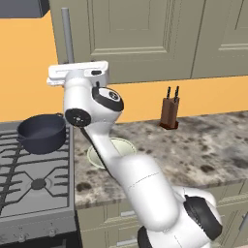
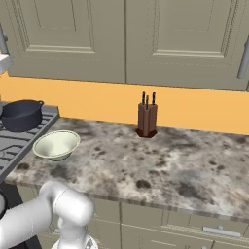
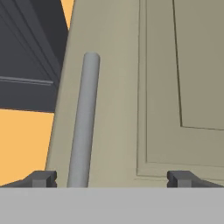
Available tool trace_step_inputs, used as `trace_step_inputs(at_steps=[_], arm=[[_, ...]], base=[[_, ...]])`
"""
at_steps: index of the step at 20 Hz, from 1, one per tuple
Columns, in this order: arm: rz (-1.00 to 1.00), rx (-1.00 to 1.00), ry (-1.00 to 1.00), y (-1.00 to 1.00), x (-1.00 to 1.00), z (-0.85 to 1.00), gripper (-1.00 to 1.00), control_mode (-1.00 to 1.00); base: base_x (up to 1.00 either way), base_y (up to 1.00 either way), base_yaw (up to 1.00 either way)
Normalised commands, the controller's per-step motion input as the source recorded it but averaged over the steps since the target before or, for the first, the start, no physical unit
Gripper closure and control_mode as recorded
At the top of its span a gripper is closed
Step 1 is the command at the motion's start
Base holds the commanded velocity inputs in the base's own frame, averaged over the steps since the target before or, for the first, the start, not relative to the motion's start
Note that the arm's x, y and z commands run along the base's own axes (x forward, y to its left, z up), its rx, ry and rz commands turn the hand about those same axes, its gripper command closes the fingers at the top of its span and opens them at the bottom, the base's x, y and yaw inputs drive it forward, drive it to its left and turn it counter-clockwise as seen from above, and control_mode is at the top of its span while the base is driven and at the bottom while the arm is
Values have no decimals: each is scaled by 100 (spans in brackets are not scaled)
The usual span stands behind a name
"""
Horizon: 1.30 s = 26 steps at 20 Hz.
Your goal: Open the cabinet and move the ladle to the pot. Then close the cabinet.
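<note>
The gripper (image 3: 112,178) sits close to the camera, jaws spread wide and holding nothing; the cabinet (image 3: 131,87) door's grey bar handle (image 3: 83,122) rises between the fingertips, nearer the left one — a squeeze from here could meet it off-centre and slip. The door is shut, ladle unseen; the pot (image 1: 42,131) waits on the stove (image 1: 29,179).
</note>
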Motion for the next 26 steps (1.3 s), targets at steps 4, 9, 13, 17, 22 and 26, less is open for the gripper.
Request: trace_step_inputs(at_steps=[4,9,13,17,22,26], arm=[[0,0,0,12,20,0,-100,-100],[0,0,0,20,23,0,-100,-100],[0,0,1,22,40,0,-100,-100],[0,0,2,17,42,0,-100,-100],[0,0,0,13,39,0,-100,-100],[-1,0,0,10,35,0,-100,-100]], base=[[0,0,0],[0,0,0],[0,0,0],[0,0,0],[0,0,0],[0,0,0]])
